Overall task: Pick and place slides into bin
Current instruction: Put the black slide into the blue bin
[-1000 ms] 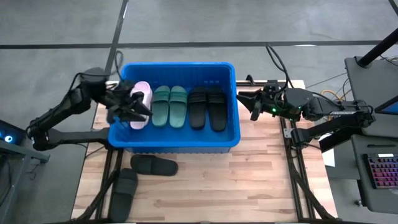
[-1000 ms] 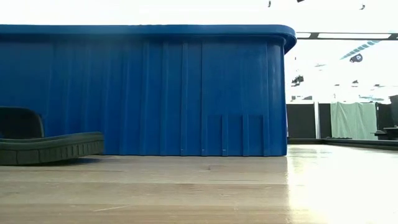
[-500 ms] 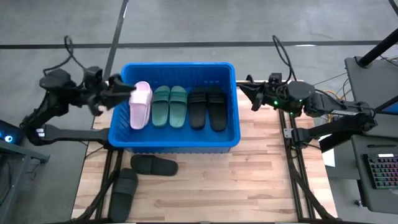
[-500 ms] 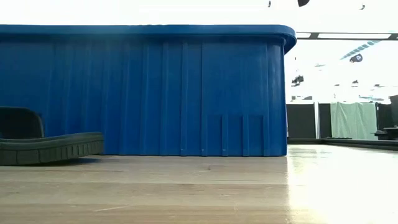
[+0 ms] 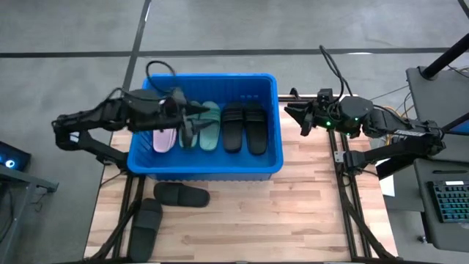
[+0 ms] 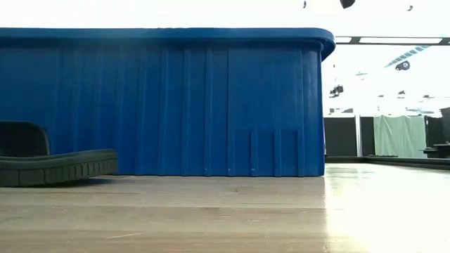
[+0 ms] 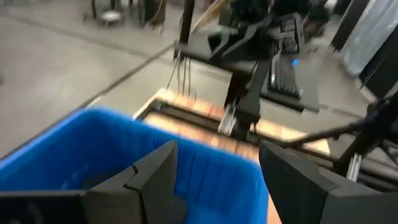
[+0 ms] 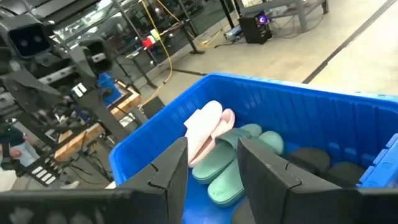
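Observation:
The blue bin (image 5: 205, 173) stands on the wooden table and holds pale pink slides (image 8: 208, 127) at its left end, a dark green pair (image 5: 210, 128) in the middle and a black pair (image 5: 245, 128) on the right. Two more black slides (image 5: 181, 194) (image 5: 146, 224) lie flat on the table in front of the bin. My left gripper (image 5: 192, 123) hovers open over the bin's left half, above the pink and green slides, pointing toward the table's right edge. My right gripper (image 5: 297, 117) hangs open just right of the bin, pointing at it. Neither holds anything.
The bin's tall near wall (image 6: 176, 105) fills the low view, with one black slide (image 6: 56, 169) beside it on the table. Bare wood (image 5: 293, 213) lies in front of and right of the bin. A keyboard (image 5: 451, 202) sits beyond the table's right edge.
My left gripper drew back from over the pink slides to outside the bin's left wall, then swung toward the table's right edge and up, over the bin, rolling as it went. Its fingers stayed open. The slides in the bin lie as before.

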`<state>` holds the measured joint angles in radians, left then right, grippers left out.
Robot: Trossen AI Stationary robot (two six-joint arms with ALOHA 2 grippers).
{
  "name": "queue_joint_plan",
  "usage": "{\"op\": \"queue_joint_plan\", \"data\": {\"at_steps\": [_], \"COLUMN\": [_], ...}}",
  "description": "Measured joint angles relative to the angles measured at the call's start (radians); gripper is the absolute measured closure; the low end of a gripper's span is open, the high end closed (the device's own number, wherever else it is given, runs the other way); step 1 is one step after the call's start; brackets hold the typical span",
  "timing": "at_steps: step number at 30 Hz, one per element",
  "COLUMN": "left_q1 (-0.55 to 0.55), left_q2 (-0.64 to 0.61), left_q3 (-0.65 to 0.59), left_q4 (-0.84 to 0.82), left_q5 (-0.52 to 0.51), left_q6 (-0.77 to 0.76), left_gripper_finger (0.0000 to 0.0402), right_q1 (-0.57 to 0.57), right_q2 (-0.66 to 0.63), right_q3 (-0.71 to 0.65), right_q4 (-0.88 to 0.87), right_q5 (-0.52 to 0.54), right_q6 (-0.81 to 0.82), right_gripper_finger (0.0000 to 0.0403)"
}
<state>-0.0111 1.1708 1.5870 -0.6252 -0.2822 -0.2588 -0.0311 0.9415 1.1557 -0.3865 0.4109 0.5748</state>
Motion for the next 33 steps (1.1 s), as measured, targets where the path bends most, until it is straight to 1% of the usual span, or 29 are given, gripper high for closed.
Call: {"op": "queue_joint_plan", "data": {"at_steps": [3,6,9,12,16,18,21,24,29,33], "left_q1": [-0.046,-0.092,-0.136,-0.185,-0.252,-0.282,-0.323,-0.354,-0.384,-0.411], "left_q2": [0.046,0.082,0.105,0.112,0.132,0.153,0.18,0.224,0.318,0.397], "left_q3": [0.112,0.162,0.16,0.158,0.156,0.154,0.154,0.154,0.153,0.153], "left_q4": [-0.208,-0.329,-0.391,-0.491,-0.704,-0.78,-0.809,-0.808,-0.854,-0.949], "left_q5": [-0.054,-0.07,-0.065,-0.08,-0.1,-0.097,-0.095,-0.083,0.007,0.053], "left_q6": [-0.09,-0.187,-0.263,-0.372,-0.594,-0.71,-0.812,-0.844,-0.897,-0.97], "left_gripper_finger": [0.0189,0.0189,0.0189,0.0189,0.0189,0.0189,0.0189,0.0189,0.0189,0.0189], "right_q1": [0.0,-0.001,0.0,-0.001,0.0,0.0,0.0,0.0,0.0,0.0], "right_q2": [-0.009,-0.012,-0.014,-0.012,-0.011,-0.011,-0.011,-0.011,-0.011,-0.011], "right_q3": [0.0,0.0,0.0,0.0,0.0,0.0,0.0,0.0,0.0,0.0], "right_q4": [-0.025,-0.046,-0.065,-0.082,-0.084,-0.084,-0.085,-0.09,-0.09,-0.114], "right_q5": [-0.003,-0.003,-0.002,-0.001,-0.001,-0.001,-0.001,0.0,-0.002,-0.003], "right_q6": [-0.001,-0.03,-0.076,-0.09,-0.102,-0.104,-0.112,-0.116,-0.116,-0.116], "right_gripper_finger": [0.0273,0.027,0.0269,0.0271,0.0275,0.0275,0.0272,0.0271,0.0276,0.0277]}}
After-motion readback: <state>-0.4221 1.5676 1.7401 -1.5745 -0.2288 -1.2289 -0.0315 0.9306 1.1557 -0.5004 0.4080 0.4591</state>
